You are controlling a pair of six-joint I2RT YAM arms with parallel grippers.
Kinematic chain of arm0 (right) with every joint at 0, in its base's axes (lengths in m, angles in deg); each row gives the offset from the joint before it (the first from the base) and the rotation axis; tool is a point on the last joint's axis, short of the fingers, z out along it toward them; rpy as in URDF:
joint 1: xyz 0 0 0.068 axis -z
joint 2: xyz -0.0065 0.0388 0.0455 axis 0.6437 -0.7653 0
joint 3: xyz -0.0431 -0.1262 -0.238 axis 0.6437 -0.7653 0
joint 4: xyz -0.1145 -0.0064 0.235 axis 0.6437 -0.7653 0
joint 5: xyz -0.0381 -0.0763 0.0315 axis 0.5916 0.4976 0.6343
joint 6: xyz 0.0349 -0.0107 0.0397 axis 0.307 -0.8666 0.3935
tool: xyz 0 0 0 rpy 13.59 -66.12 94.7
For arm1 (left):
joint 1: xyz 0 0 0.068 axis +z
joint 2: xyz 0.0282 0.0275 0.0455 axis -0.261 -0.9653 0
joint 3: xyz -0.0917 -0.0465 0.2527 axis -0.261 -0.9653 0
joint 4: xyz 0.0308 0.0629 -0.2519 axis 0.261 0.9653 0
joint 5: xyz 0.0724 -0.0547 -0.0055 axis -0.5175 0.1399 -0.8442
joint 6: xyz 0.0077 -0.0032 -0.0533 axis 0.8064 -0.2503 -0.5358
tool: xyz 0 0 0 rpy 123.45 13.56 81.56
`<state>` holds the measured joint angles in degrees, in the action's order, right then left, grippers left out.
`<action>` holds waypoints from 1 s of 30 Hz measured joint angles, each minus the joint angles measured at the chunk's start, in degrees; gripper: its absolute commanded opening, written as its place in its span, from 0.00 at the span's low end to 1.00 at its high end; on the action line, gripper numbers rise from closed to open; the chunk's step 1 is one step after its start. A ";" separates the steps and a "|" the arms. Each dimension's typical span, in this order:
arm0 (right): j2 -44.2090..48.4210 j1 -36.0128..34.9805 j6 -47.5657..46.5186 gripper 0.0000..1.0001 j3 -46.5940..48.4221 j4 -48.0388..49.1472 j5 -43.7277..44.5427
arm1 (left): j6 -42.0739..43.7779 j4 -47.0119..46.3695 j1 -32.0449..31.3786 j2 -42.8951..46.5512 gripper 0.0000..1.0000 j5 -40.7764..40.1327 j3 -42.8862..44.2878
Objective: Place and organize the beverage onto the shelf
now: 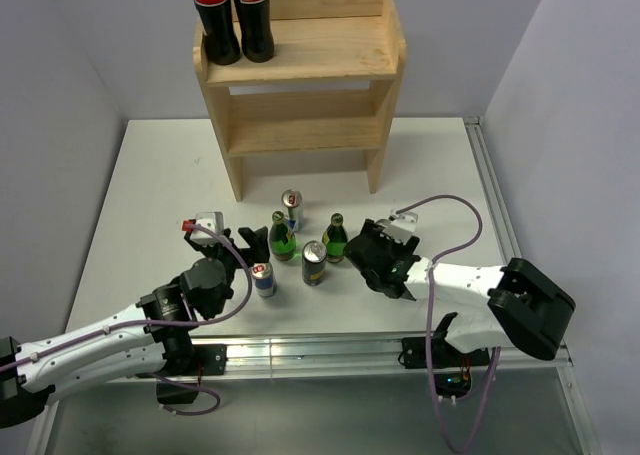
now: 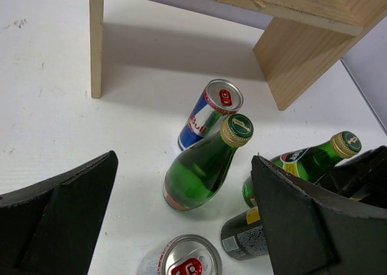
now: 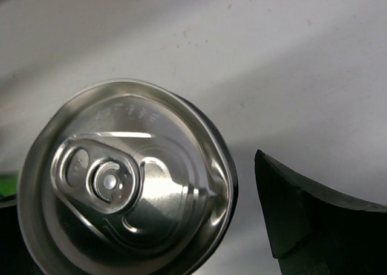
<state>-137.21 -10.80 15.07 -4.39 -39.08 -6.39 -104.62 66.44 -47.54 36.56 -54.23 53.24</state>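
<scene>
The light wooden shelf [image 1: 330,57] stands at the back with two Coca-Cola bottles [image 1: 214,20] on the left of its top tier. In front of it on the table stand a Red Bull can [image 1: 291,208], two green bottles [image 1: 282,238] [image 1: 335,239], a dark can [image 1: 314,264] and a second Red Bull can [image 1: 263,279]. My left gripper [image 1: 247,253] is open, with the near Red Bull can [image 2: 186,263] below its fingers and a green bottle [image 2: 202,166] just ahead. My right gripper [image 1: 358,247] is open around another can [image 3: 124,178], its right finger [image 3: 302,214] apart from the can.
The shelf's leg [image 2: 97,42] and side panel [image 2: 302,57] stand beyond the drinks. The shelf's middle and bottom tiers [image 1: 305,135] hold nothing. Grey walls close in on both sides, and a metal rail [image 1: 495,195] runs along the table's right edge.
</scene>
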 measured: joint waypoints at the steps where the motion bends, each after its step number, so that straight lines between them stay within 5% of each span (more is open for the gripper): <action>1: -1.01 0.00 0.20 0.88 0.00 0.63 0.83 | 0.02 -0.31 0.00 -0.17 0.99 0.00 -0.04; 10: -5.88 0.00 0.15 0.43 0.07 3.82 4.74 | 0.07 -1.79 0.00 -0.72 0.99 0.00 -0.31; 13: -5.79 0.00 -0.57 0.17 0.11 3.82 4.63 | 0.04 -1.92 0.00 -0.52 0.99 0.00 -0.74; 14: -5.62 -0.04 -0.96 0.00 0.20 3.43 4.42 | 0.04 -1.95 0.00 -0.48 0.99 0.00 -0.98; 20: 0.00 -0.92 -4.57 0.00 9.49 -9.55 3.06 | 0.00 -1.90 0.00 -0.50 0.99 -0.04 -1.36; 30: 2.91 -1.49 -27.63 0.00 53.75 -19.08 2.49 | -0.02 -1.64 0.00 -0.70 0.99 -0.04 -1.36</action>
<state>-134.30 -12.29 -12.55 49.35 -58.16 -3.90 -104.64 64.80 -47.54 35.86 -54.27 51.88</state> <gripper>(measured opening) 0.674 0.994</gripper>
